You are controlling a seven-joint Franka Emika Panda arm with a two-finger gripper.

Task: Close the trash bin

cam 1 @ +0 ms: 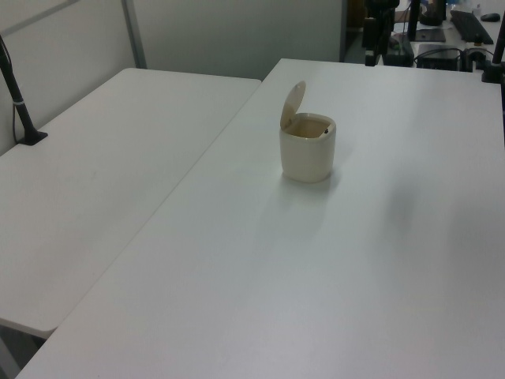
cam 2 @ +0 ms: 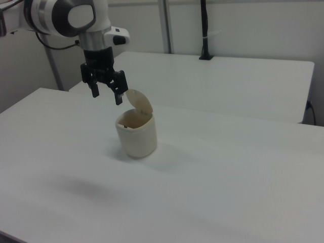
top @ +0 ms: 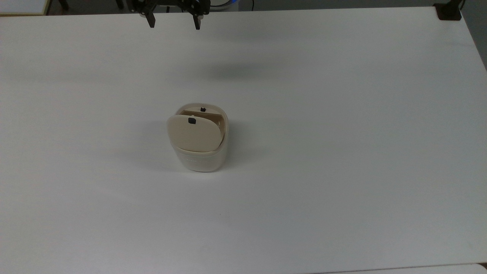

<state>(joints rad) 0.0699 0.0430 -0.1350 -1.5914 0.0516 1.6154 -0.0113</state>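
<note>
The cream-white trash bin (top: 203,160) (cam 1: 308,150) (cam 2: 136,134) stands near the middle of the white table. Its beige lid (top: 194,133) (cam 1: 293,104) (cam 2: 140,102) is raised on its hinge, with a small black button near its free edge, so the bin's inside shows. My gripper (top: 174,22) (cam 2: 107,94) hangs open and empty in the air. In the top view it is at the table's far edge, well beyond the bin. In the right view it is above and left of the bin, close to the lid.
The white table (top: 342,152) spreads wide around the bin. A second white table (cam 1: 95,166) adjoins it at the left view's left, with a black pole clamped on it (cam 1: 20,103). A black clamp (top: 449,11) sits at the top view's far right corner.
</note>
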